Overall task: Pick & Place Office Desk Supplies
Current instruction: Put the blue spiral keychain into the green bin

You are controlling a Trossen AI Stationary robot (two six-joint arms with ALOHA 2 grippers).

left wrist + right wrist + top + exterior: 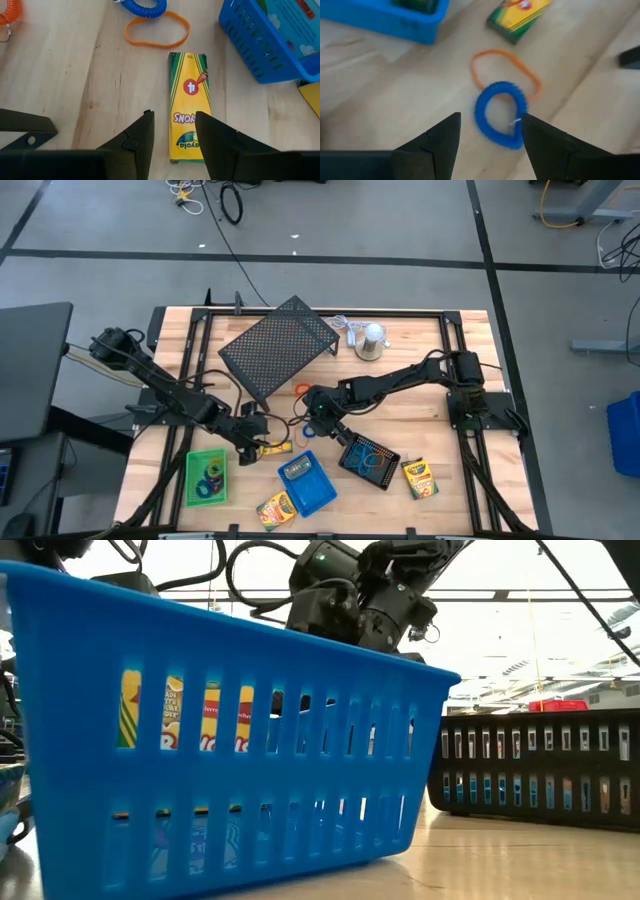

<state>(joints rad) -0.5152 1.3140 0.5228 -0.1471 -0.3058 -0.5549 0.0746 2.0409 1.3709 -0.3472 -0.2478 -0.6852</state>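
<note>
- Hovering low over the pale wooden counter (420, 395), the left pincer (172, 137) stands with its two dark fingers (140, 142) apart, one on each side of the near end of a flat yellow-and-green cardboard crayon box (189, 107) lying on the wood; no grip on it is visible
- Right pincer (487, 137) is parted and empty above a blue coiled plastic loop (501, 120), which lies on the counter overlapping a thin orange elastic band (506, 70)
- Blue slotted plastic tray (307, 483) sits at the front of the counter, just beside the crayon box; printed card shows through its slots in the low view
- Green plastic tray (205, 477) is at front left with loops inside
- Small black mesh tray (368, 460) is at front right with coloured loops inside; a second crayon box (419, 477) lies beside it
- A third crayon box (276, 508) lies at the front edge
- Large black mesh rack (278, 345) lies tilted at the rear
</note>
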